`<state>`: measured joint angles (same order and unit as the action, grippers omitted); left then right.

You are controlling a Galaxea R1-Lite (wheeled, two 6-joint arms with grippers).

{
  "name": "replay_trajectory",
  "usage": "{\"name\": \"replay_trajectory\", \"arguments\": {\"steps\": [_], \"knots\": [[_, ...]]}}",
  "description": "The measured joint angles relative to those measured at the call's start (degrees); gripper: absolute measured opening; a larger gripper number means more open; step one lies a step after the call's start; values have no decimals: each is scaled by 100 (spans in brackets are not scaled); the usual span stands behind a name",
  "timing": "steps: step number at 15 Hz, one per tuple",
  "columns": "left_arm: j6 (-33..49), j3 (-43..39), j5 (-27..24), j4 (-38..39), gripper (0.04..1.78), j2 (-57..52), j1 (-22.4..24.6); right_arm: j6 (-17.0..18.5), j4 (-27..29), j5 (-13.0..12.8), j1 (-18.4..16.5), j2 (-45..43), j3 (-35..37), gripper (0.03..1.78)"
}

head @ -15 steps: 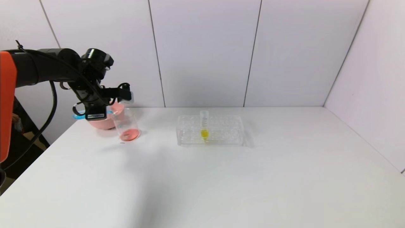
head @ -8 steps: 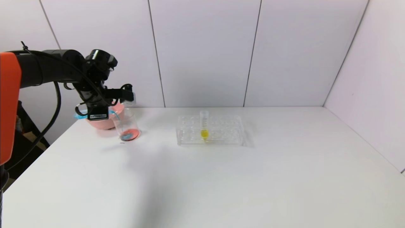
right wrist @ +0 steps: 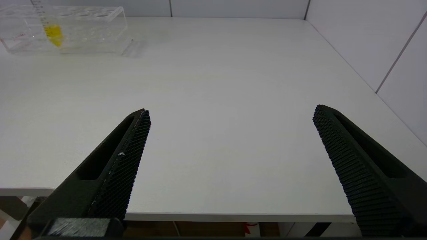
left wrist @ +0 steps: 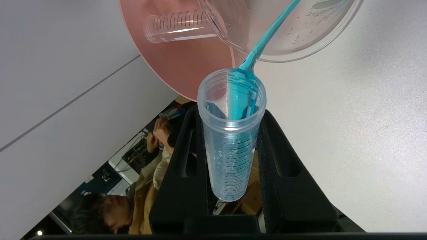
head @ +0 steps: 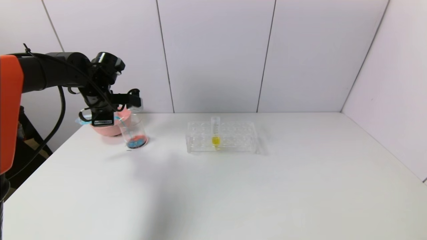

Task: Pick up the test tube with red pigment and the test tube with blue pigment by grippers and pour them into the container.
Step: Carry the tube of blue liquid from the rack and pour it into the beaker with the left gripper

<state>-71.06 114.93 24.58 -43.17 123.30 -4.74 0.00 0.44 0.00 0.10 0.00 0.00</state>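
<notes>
The blue tube [left wrist: 232, 133] was tipped over the beaker [head: 133, 131], clenched in the left gripper [left wrist: 230, 156], and a blue stream ran into it. A second earlier the beaker held only red liquid; now blue lay over the red, so I judge the second pour nearly done. An empty tube [left wrist: 176, 30] lay in the pink bowl [head: 110, 128] behind the beaker. The right gripper [right wrist: 230, 166] hung released above the counter [head: 233, 186].
</notes>
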Motion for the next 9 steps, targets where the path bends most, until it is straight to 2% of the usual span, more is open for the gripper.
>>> {"name": "replay_trajectory", "arguments": {"steps": [9], "knots": [[-74, -5, 290, 23, 45, -6, -106, 0, 0, -2, -2, 0, 0, 177]]}}
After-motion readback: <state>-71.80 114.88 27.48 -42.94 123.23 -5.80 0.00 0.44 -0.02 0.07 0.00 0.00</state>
